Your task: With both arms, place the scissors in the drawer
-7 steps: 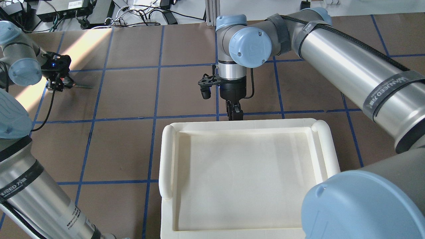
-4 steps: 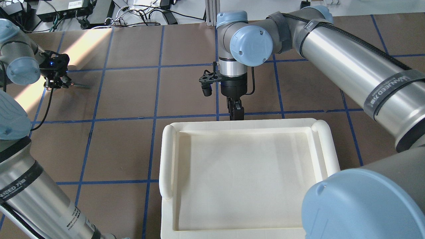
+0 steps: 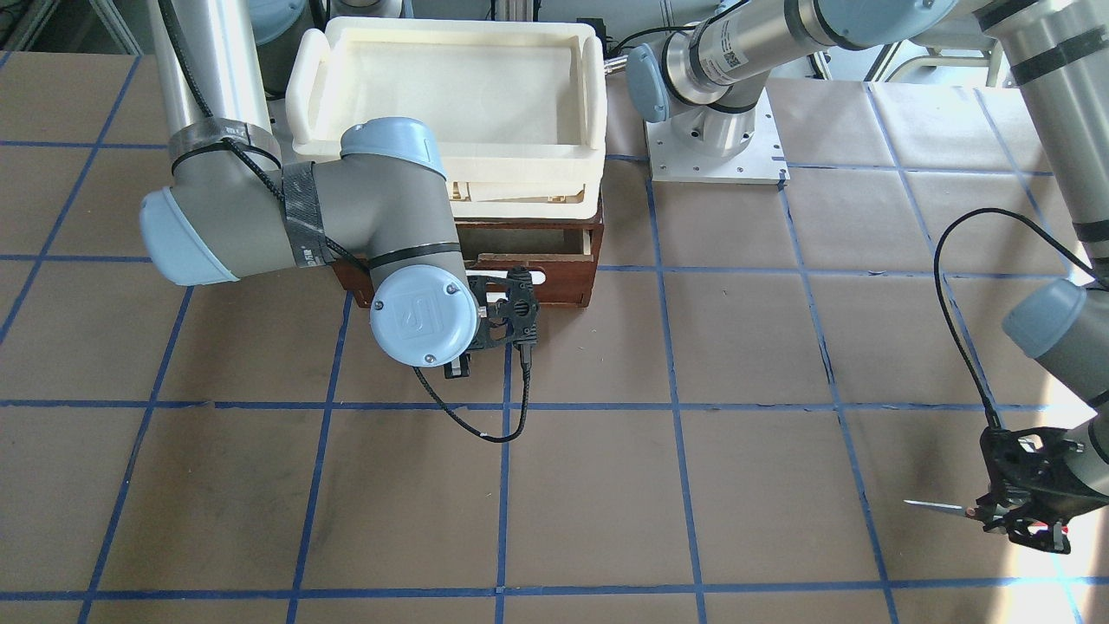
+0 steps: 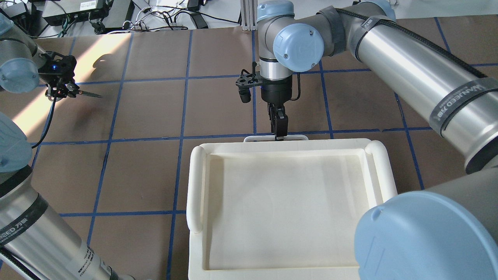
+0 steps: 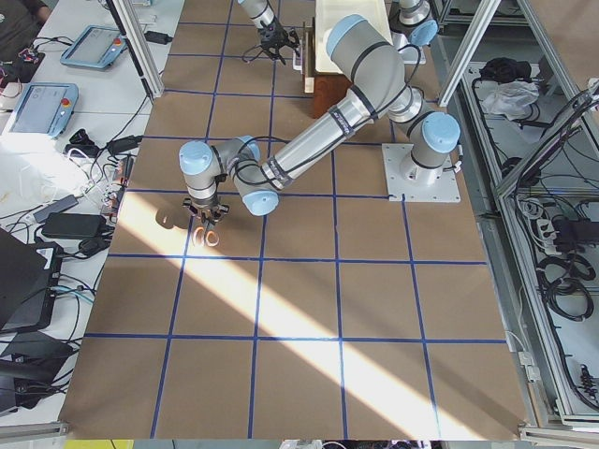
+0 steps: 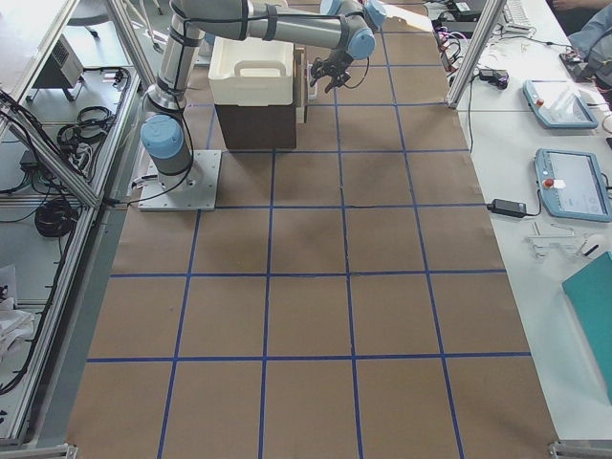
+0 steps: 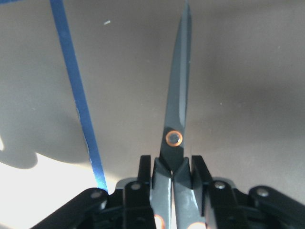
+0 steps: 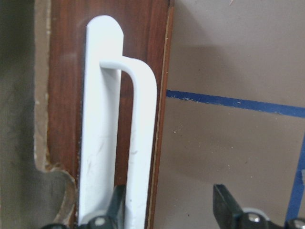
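My left gripper (image 4: 62,90) is shut on the scissors (image 4: 88,93) near their handles and holds them at the table's far left, blades pointing inward. The left wrist view shows the dark blades (image 7: 177,114) closed, sticking out from between the fingers. In the front view the blade tip (image 3: 934,504) shows beside the gripper (image 3: 1021,513). My right gripper (image 4: 279,131) is at the drawer's white bar handle (image 4: 255,137). In the right wrist view its jaws stand open, with one finger (image 8: 118,210) behind the bar (image 8: 143,143). The reddish-brown drawer (image 3: 563,290) is slightly out.
A cream-white tray (image 4: 194,182) sits on top of the drawer cabinet and hides most of it from above. Brown paper with blue tape lines covers the table. Cables and electronics (image 4: 89,11) lie along the far edge. A base plate (image 3: 754,160) is bolted beside the cabinet.
My right gripper has moved away from the robot and the white handle now shows past the tray's edge. My left gripper has lifted the scissors slightly.
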